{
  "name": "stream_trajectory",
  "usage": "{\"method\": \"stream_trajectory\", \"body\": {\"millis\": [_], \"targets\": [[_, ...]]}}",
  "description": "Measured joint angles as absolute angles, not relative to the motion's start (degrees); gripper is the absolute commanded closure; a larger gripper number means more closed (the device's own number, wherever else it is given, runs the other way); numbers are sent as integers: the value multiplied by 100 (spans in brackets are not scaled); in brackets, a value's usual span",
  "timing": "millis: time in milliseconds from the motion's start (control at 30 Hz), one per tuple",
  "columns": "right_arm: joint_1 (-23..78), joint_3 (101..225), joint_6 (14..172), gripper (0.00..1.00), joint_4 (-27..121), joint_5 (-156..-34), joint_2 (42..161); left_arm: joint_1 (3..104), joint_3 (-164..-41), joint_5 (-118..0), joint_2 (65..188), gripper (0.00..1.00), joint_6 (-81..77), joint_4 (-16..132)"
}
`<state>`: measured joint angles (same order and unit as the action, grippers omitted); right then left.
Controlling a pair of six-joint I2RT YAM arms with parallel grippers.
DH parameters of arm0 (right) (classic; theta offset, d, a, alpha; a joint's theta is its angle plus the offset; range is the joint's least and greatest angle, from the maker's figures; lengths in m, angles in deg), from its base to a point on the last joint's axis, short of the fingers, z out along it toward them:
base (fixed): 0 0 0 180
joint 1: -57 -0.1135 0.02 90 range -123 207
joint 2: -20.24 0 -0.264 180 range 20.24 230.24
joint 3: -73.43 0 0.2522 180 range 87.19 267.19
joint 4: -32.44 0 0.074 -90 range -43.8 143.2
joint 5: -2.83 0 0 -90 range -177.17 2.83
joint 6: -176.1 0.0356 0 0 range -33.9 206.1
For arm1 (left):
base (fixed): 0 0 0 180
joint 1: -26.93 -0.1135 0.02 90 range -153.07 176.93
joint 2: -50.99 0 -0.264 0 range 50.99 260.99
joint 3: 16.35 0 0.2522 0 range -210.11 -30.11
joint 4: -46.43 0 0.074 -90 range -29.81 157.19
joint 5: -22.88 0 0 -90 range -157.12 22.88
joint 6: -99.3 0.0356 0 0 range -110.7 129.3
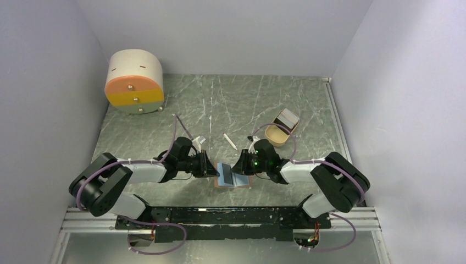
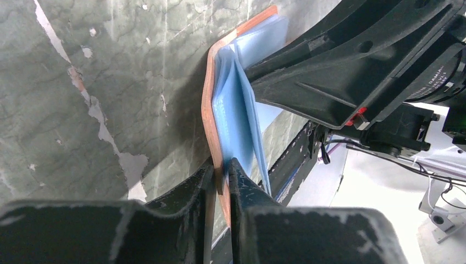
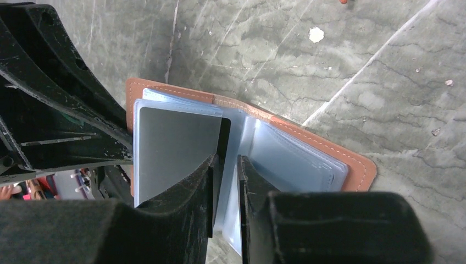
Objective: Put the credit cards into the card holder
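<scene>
Looking down from the top camera, I see both arms meeting over the card holder [image 1: 231, 181], which lies open on the marbled green table [image 1: 220, 104] just ahead of the bases. My left gripper [image 1: 210, 166] is clamped on the holder's orange cover; its wrist view shows both fingers pressed against that leather edge, with the blue pages fanning upward. My right gripper [image 1: 240, 165] comes in from the opposite side, fingers nearly together around thin material at the spine. I cannot tell whether that is a page or a card, or how firmly it is pinched. A grey card [image 3: 170, 146] lies flat against the left-hand page, touching the right gripper's finger, with the clear sleeves [image 3: 291, 157] spread to its right. Farther back, a dark-and-white card [image 1: 287, 117] sits in a tan tray [image 1: 273, 136], and a white stick [image 1: 229, 141] lies between the tray and the grippers.
</scene>
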<state>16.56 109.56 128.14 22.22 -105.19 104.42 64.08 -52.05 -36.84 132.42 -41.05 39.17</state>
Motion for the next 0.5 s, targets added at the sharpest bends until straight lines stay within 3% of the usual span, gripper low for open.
{"method": "stream_trajectory", "body": {"millis": [500], "targets": [[1653, 10867, 12899, 76, 1793, -10609, 10641, 6410, -5323, -3529, 13845, 74, -4131, 3561]]}}
